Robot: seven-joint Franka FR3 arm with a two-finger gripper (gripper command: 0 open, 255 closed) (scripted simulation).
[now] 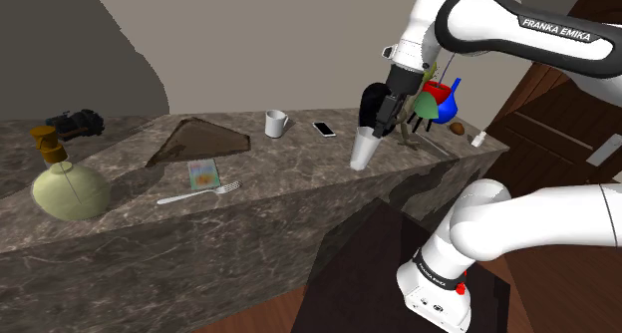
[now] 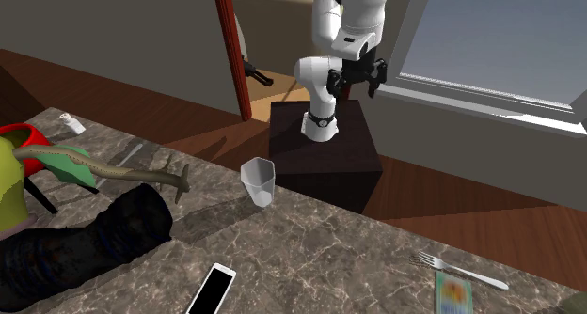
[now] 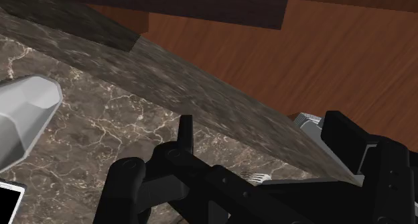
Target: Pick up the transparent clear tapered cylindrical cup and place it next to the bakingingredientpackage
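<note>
Shoulder view first: upright on the marbled counter, close to the edge on the stand's side, a clear tapered cup, pale and see-through, rim up. Up on the stand's side, well clear of the cup, the black gripper, overlapping the cup's outline; not touching. Cannot tell how wide the grip stands: lower end lost, black against black, and from the wrist camera a tangle of dark linkage. Off to one side of that linkage, the cup again, cut off by the frame, not clasped. Well apart along the counter, a flat colourful package, a fork just beside it. Farther back between cup and package, a white mug and a phone. Behind the gripper, half hidden, a red vessel and a green leafy shape.
</note>
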